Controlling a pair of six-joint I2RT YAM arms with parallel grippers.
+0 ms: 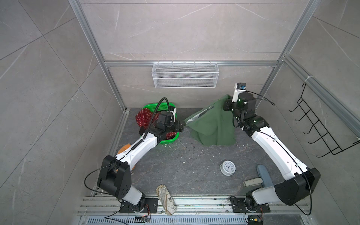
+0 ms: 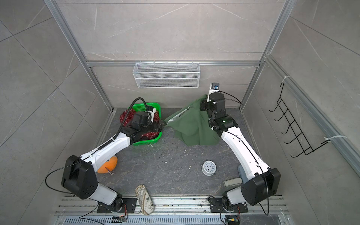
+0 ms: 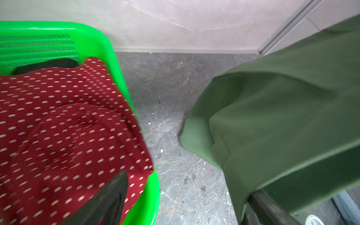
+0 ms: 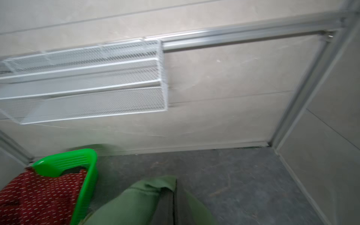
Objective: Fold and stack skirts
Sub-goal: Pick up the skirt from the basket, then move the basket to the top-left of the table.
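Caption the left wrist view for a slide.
Red dotted skirt heaped in the green basket; dark green skirt hangs beside it over the grey table.

Partly beneath left gripper [image 1: 183,124]: bright green perforated plastic basket [image 1: 168,141], holding red white-dotted cloth skirt [image 1: 143,116] and plain black cloth skirt [image 3: 46,65]. Between both grippers: plain dark green cloth skirt [image 1: 212,126], hanging from right gripper [image 1: 225,105].

No wording can be read for certain. The alarm clock [image 1: 228,168] [image 2: 208,167] has a ring of dark numerals on its white dial, too small to make out in both top views; the print on the map-patterned pouch [image 1: 166,199] is equally illegible
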